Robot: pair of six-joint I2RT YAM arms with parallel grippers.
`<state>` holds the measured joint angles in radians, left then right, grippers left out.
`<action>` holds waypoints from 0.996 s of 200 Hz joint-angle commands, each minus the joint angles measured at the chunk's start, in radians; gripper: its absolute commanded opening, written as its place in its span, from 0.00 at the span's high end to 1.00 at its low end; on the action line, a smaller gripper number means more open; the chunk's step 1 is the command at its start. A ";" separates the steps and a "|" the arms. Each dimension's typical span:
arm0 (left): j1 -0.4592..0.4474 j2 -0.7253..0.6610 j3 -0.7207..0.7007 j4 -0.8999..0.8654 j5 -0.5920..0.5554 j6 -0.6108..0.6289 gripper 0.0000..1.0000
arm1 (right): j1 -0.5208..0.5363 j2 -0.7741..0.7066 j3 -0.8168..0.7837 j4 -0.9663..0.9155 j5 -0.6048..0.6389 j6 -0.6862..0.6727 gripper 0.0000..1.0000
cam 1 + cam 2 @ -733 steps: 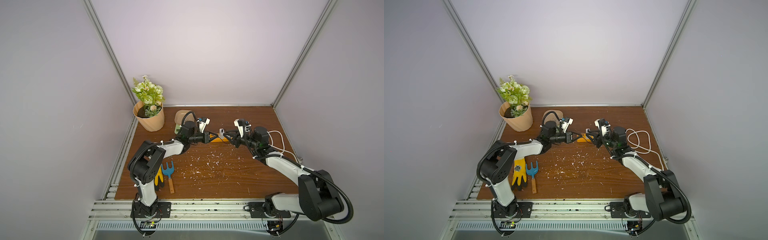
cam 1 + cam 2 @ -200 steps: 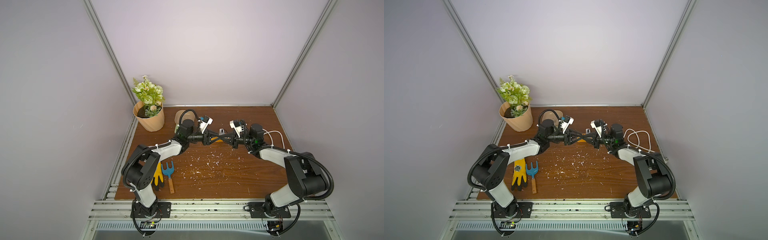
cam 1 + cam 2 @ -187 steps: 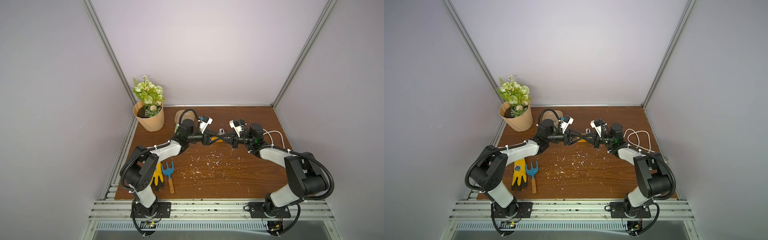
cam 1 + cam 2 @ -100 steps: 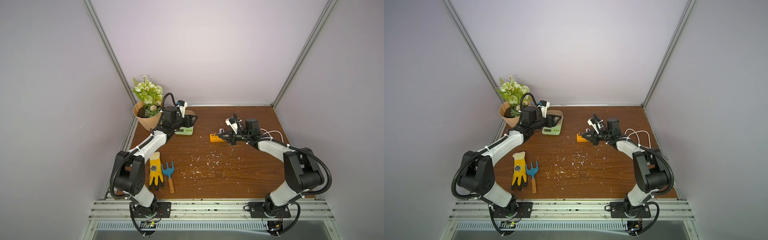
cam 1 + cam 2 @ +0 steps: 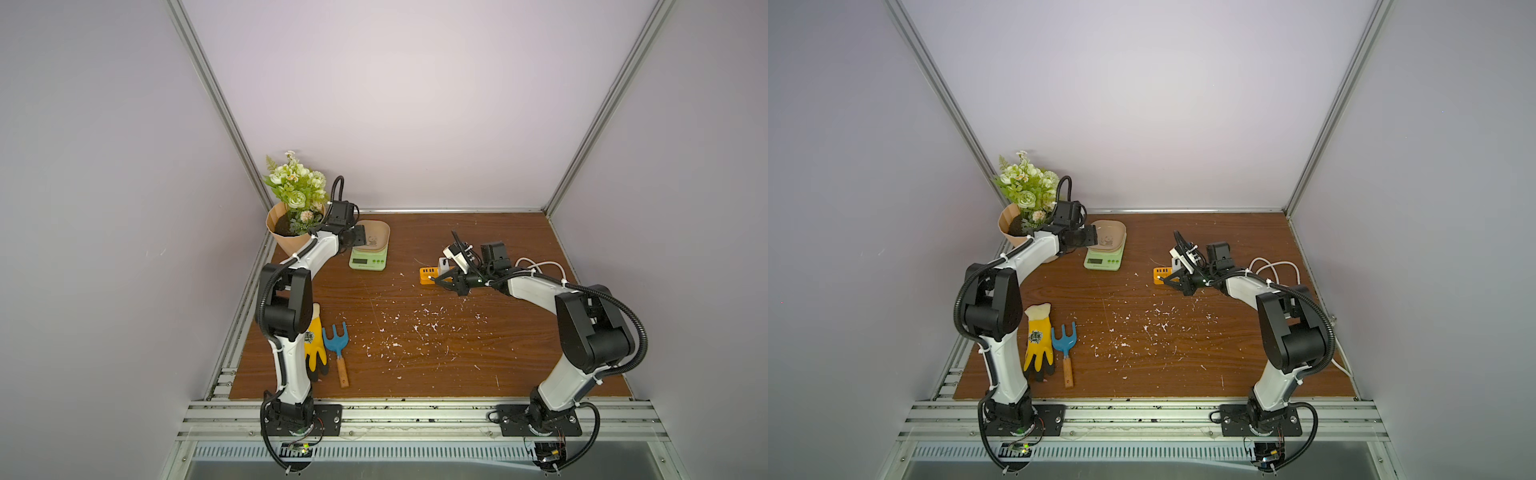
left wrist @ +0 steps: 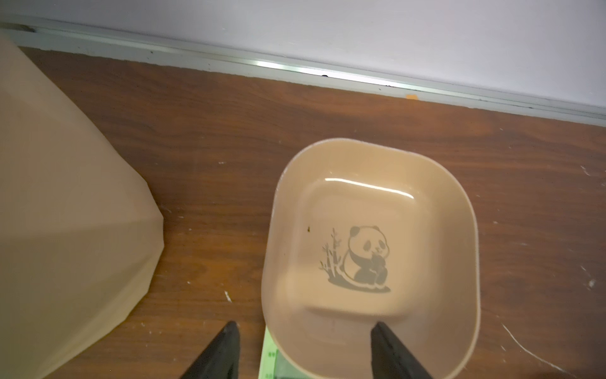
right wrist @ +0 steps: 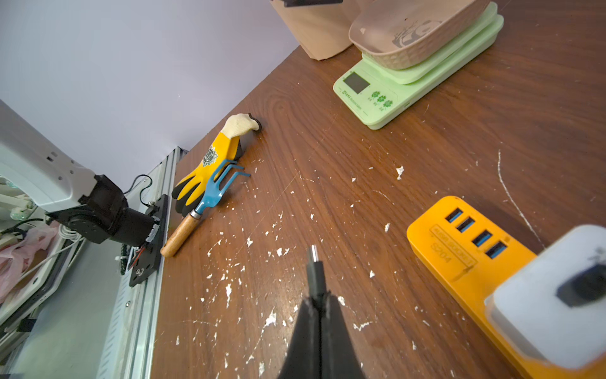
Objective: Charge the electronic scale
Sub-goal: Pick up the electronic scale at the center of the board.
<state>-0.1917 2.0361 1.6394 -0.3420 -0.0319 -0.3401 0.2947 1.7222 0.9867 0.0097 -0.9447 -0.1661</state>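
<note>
I am holding my left pincer [image 6: 304, 328] wide over the rim of the tray [image 6: 370, 203]. One finger is hanging outside the rim above the table [image 5: 519, 365] and the other inside the tray. The view is too close for me to tell whether either is touching it.

The scale [image 5: 368, 261] is sitting at the far left of the table, just right of the pot [image 5: 286, 239]. It is carrying the tray on top and showing its display on the near side.

I am clamping my right pincer [image 7: 316, 303] tight on a dark plug [image 7: 314, 265], whose metal tip is sticking out past the jaws and pointing left. In both top views this pincer [image 5: 1165, 281] is hanging just beside the near right edge of the strip [image 5: 1162, 274]. The strip is lying mid-table, well apart from the scale [image 5: 1104, 261]. A white adapter [image 7: 551, 295] is sitting on the strip's far right end.
</note>
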 commanded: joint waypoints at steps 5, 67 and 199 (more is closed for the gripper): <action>0.010 0.076 0.108 -0.089 -0.096 0.009 0.35 | 0.018 -0.024 0.047 -0.031 0.034 -0.068 1.00; 0.026 0.233 0.282 -0.141 -0.083 0.040 0.42 | 0.047 -0.041 0.047 -0.042 0.073 -0.109 1.00; 0.029 0.164 0.194 -0.051 0.124 0.093 1.00 | 0.050 -0.093 -0.003 0.054 0.061 -0.003 1.00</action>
<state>-0.1711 2.2826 1.9312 -0.4107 0.0288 -0.2718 0.3405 1.6840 0.9985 0.0002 -0.8673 -0.2142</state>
